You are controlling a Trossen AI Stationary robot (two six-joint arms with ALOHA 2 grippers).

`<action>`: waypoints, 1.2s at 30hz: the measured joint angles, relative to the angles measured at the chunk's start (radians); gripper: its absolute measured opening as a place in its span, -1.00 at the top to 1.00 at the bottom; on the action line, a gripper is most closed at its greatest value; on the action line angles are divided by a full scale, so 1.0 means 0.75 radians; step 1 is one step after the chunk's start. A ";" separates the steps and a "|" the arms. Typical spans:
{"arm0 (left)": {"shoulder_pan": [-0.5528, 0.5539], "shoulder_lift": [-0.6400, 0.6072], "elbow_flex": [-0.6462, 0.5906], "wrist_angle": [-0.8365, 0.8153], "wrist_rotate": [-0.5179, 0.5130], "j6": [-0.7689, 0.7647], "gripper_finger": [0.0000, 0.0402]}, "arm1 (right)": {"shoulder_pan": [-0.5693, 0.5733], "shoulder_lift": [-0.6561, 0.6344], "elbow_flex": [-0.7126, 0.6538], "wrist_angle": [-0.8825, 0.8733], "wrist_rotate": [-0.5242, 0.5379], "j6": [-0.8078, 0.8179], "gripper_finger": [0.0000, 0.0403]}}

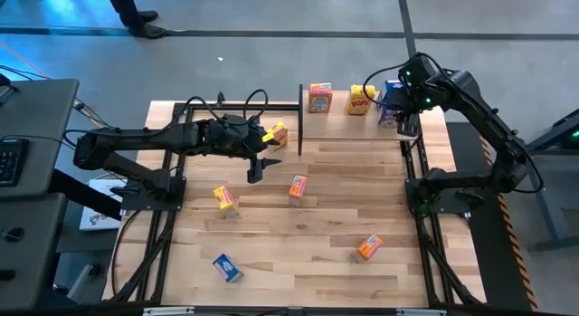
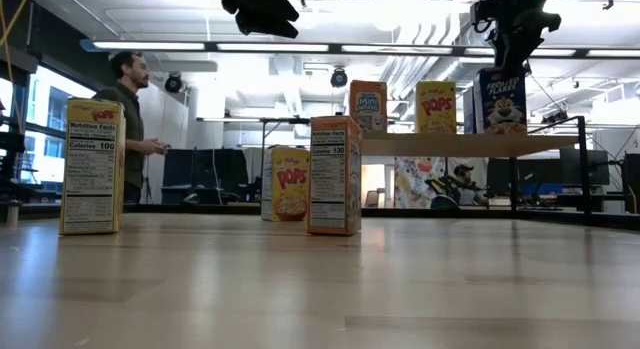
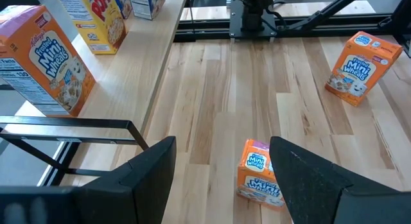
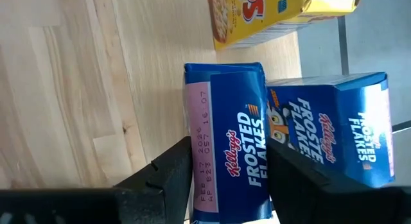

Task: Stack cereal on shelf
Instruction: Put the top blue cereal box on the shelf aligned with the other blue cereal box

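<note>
The shelf (image 1: 339, 126) stands at the table's far right and carries an orange cereal box (image 1: 319, 97), a yellow one (image 1: 360, 100) and two blue ones. My right gripper (image 4: 225, 185) reaches down over the shelf's right end and is opening around the blue cereal box (image 4: 225, 121) that stands next to the other blue box (image 4: 334, 128). My left gripper (image 3: 221, 179) hangs open above the table's middle, over an orange box (image 3: 260, 172) standing on the tabletop, and touches nothing. My right gripper has the blue box between its two fingers (image 4: 170, 169), one on each of two opposite faces at the top end (image 4: 199, 179). The fingers come from above, pointing steeply down, across the narrow top. The box stands upright, its bottom (image 2: 500, 132) at the shelf board (image 2: 420, 144).
Loose boxes stand on the tabletop: yellow (image 1: 224, 200), yellow (image 1: 276, 135) by the left arm, orange (image 1: 368, 247) and blue (image 1: 227, 267) toward the near edge. Black shelf posts (image 1: 300, 121) rise left of the board. A person (image 2: 125, 119) stands beyond the table.
</note>
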 joint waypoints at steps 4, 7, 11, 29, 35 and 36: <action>0.000 0.000 0.000 0.000 0.000 0.000 -0.20 | 0.000 0.000 0.000 0.001 0.005 0.000 0.08; 0.000 0.000 0.000 0.000 0.000 0.000 -0.20 | 0.000 0.000 0.000 0.002 0.021 0.000 0.02; 0.000 0.000 0.000 0.000 0.000 0.000 -0.20 | 0.000 0.000 0.000 0.009 0.033 0.000 -0.04; 0.000 0.000 0.000 0.000 0.000 0.000 -0.20 | 0.001 -0.004 0.067 0.010 0.130 0.000 -0.12; 0.000 0.000 0.000 0.000 0.000 0.001 -0.20 | 0.002 -0.013 0.067 0.010 0.137 0.010 -0.08; 0.000 0.000 0.000 0.000 0.000 0.000 -0.20 | 0.002 -0.021 0.067 0.010 0.137 0.010 -0.06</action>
